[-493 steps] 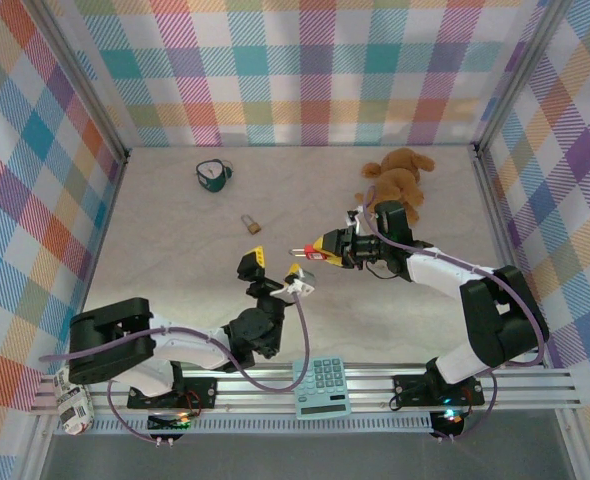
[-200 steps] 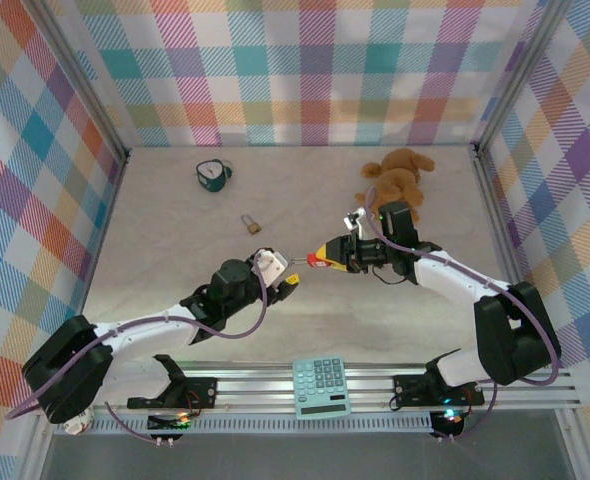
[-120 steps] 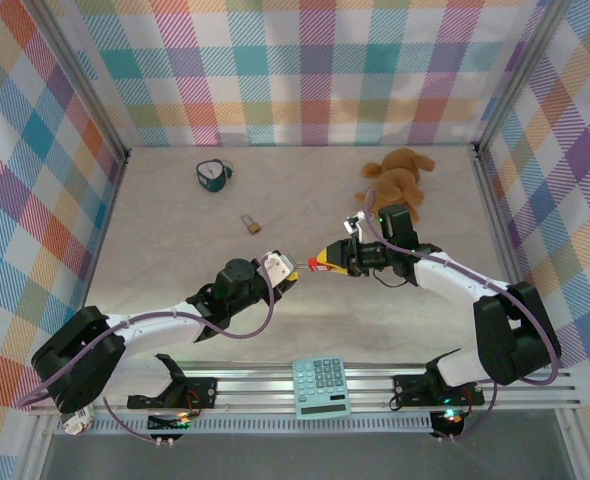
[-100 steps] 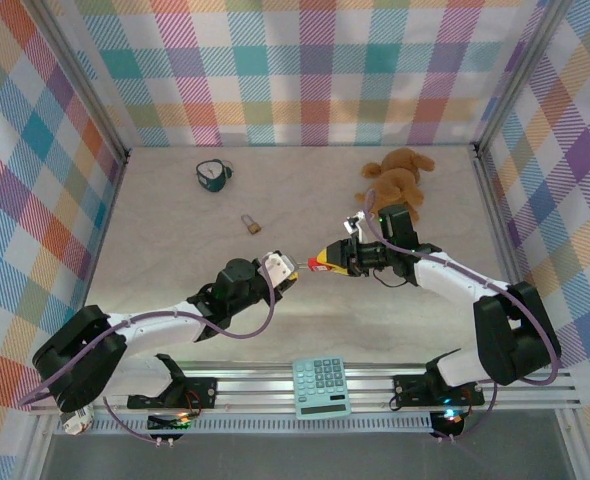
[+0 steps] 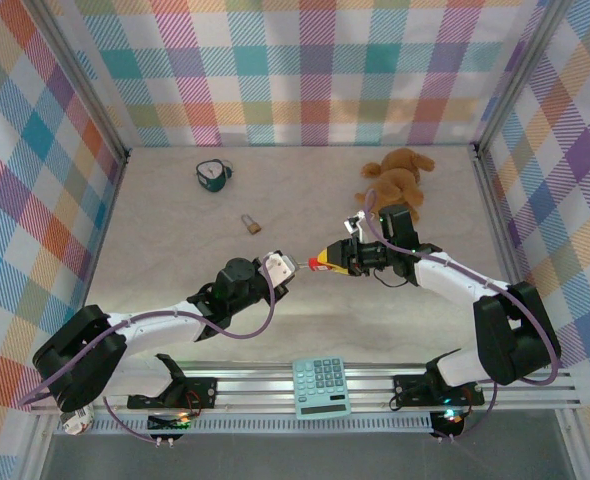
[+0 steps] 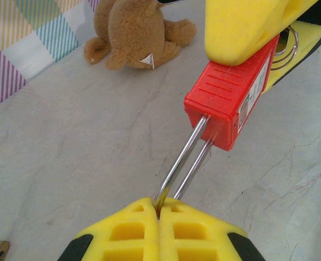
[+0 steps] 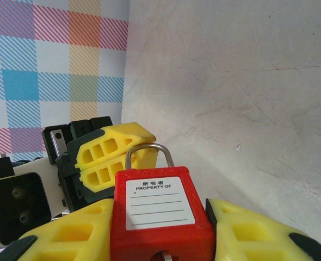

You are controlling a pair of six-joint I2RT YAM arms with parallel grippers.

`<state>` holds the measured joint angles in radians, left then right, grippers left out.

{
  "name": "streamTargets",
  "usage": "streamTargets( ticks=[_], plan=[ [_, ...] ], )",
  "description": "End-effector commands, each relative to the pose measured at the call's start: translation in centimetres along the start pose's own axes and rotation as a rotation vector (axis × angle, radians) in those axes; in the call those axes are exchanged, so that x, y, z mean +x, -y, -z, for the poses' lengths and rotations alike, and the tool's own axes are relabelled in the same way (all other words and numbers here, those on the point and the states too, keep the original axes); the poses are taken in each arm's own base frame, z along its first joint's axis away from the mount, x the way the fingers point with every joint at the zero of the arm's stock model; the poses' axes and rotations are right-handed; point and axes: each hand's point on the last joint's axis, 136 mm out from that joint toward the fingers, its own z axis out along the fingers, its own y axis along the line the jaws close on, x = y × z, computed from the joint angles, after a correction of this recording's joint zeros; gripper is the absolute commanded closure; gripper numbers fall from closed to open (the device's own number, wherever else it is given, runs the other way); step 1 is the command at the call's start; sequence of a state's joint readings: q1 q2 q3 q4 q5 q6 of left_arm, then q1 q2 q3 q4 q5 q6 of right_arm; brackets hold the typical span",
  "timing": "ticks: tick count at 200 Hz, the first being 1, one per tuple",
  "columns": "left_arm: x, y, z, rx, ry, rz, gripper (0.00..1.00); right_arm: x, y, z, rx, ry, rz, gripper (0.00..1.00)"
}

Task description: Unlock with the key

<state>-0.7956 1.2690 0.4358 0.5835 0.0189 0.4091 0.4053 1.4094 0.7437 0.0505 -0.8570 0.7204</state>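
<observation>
By right fingers point(image 6: 247, 27), red padlock point(image 6: 231, 103) being clamped. Its shackle point(image 6: 185, 157), long axis running toward left arm, being pinched by closed left fingers point(image 6: 133, 228). The key not being made out; silver ring point(image 6: 289, 46) being seen at padlock's far end, right-arm side.

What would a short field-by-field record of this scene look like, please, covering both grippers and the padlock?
left gripper: jaws shut on the shackle, pinching its two silver legs
right gripper: jaws shut on the body of the red padlock
red padlock: held between the two grippers, label facing the right wrist camera
shackle direction: points from the padlock body toward the left gripper
on the table: brass padlock, plush bear farther back
near rail: calculator
</observation>
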Motion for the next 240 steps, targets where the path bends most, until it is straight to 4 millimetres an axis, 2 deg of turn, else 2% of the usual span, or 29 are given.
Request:
streamTargets(
  ticks=[1, 183, 240],
  plan=[
    [-1.8, -0.3, 0.1, 0.002, 0.068, -0.017, 1.00, 0.3, -0.3, 0.3, -0.020, -0.004, 0.016, 0.66],
    [-1.7, -2.2, 2.0, -0.090, 0.053, -0.024, 1.00, -0.9, 0.0, 1.5, -0.020, 0.039, 0.000, 0.68],
    [-1.8, -2.0, 2.8, -0.080, 0.052, -0.012, 1.00, -0.9, 0.3, 1.5, -0.028, 0.033, -0.011, 0.69]
  ],
)
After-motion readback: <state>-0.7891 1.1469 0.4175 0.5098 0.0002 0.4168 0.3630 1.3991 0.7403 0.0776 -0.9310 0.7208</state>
